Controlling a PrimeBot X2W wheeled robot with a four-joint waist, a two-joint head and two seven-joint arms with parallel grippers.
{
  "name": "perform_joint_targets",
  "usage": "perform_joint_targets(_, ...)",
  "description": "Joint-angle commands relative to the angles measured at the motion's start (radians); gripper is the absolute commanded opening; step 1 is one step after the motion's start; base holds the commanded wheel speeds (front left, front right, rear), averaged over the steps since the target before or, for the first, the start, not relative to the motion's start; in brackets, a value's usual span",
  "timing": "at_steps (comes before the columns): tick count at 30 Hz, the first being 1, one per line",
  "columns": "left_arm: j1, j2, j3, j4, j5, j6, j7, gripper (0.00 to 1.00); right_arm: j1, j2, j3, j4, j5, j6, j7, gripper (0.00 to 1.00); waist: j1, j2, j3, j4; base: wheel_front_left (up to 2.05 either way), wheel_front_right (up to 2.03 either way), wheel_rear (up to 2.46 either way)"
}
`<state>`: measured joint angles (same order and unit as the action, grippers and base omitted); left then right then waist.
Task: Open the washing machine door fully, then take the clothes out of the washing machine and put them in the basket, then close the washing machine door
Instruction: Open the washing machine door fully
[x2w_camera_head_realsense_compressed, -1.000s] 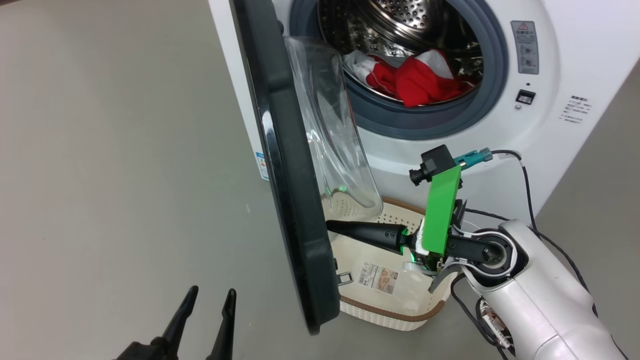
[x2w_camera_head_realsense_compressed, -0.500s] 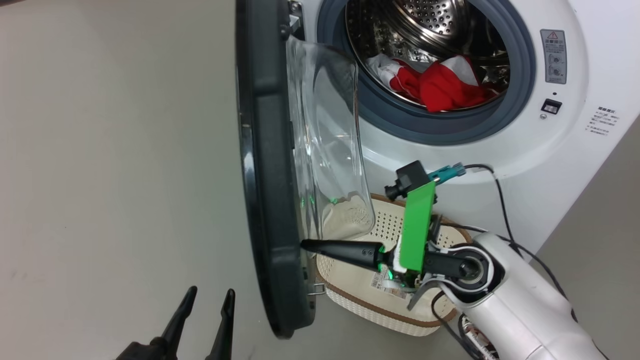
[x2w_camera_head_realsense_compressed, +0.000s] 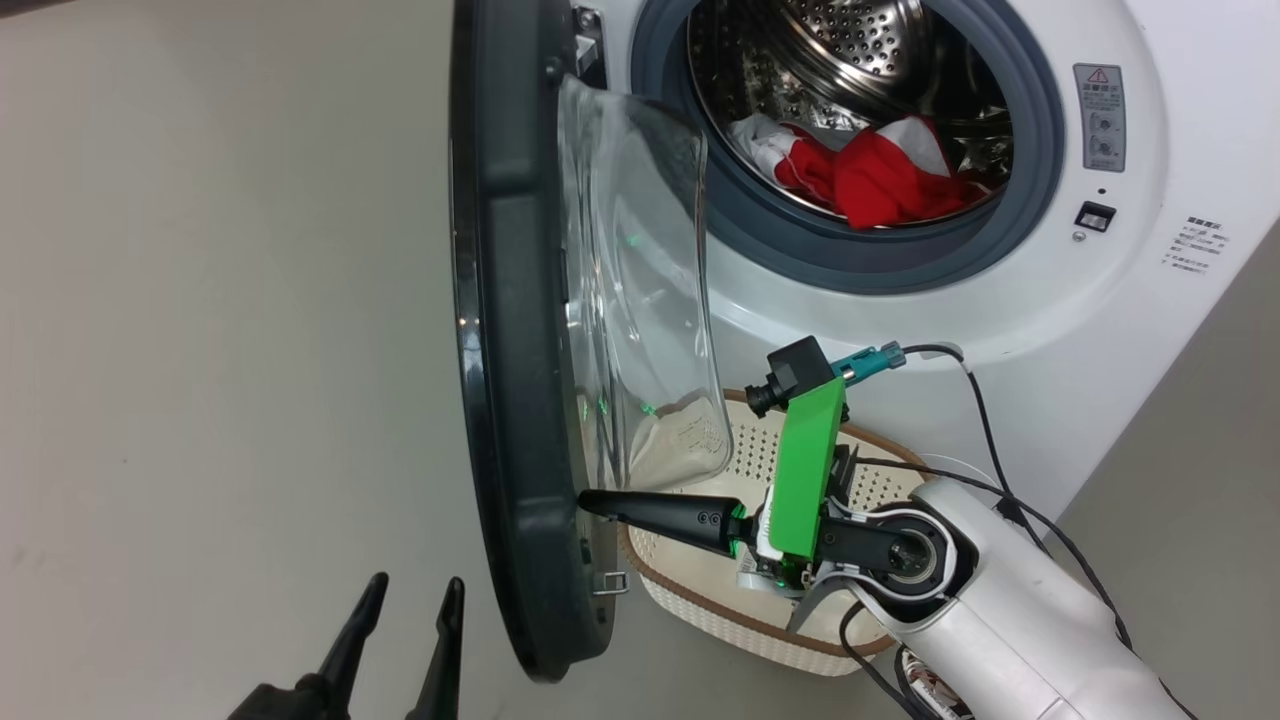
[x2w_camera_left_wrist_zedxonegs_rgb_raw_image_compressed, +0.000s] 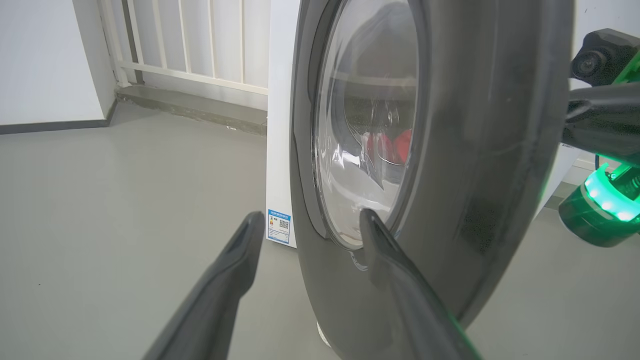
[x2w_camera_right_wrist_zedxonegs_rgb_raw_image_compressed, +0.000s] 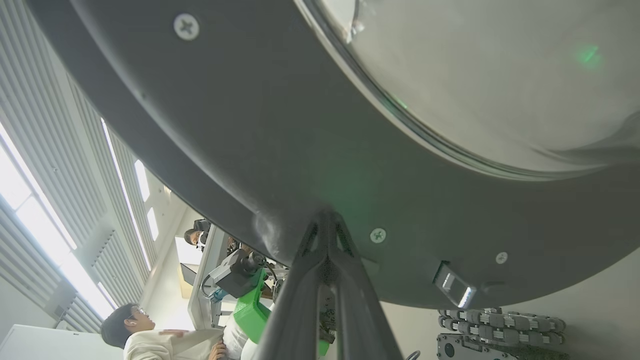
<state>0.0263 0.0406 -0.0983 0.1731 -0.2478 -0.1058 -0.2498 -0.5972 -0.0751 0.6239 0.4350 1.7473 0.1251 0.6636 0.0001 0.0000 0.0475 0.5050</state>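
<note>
Head view: right hand (x2w_camera_head_realsense_compressed: 592, 501), fingers together, tip against the large round black-rimmed glass door (x2w_camera_head_realsense_compressed: 505, 350), which has swung wider than a second ago. Left wrist view: left hand (x2w_camera_left_wrist_zedxonegs_rgb_raw_image_compressed: 311, 216), fingers apart, near the door. Right wrist view: closed tip touches the door.

White glossy forearm (x2w_camera_head_realsense_compressed: 1010, 640), lower right, carries a green bracket (x2w_camera_head_realsense_compressed: 805, 470), black camera (x2w_camera_head_realsense_compressed: 790, 372), teal plug (x2w_camera_head_realsense_compressed: 868, 360) and black cables (x2w_camera_head_realsense_compressed: 985, 420); left tool (x2w_camera_head_realsense_compressed: 416, 582) and right tool (x2w_camera_head_realsense_compressed: 592, 501) have tapered black fingers (x2w_camera_head_realsense_compressed: 670, 515).
</note>
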Motion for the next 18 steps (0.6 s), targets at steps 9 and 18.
perform_joint_targets(9, -0.017, 0.01, 0.053, -0.005, 0.004, -0.001, -0.012, 1.0, 0.027, 0.015, -0.035, 0.012, -0.078, 0.006, -0.058, 1.0, -0.0001, 0.0, -0.017, -0.039, 0.0, 0.0, 0.0)
perform_joint_targets(18, -0.011, 0.01, 0.091, 0.011, 0.018, -0.012, -0.012, 1.0, 0.1, -0.038, -0.048, 0.064, -0.177, 0.006, -0.155, 1.0, -0.0001, 0.0, -0.034, -0.091, 0.0, 0.0, 0.0)
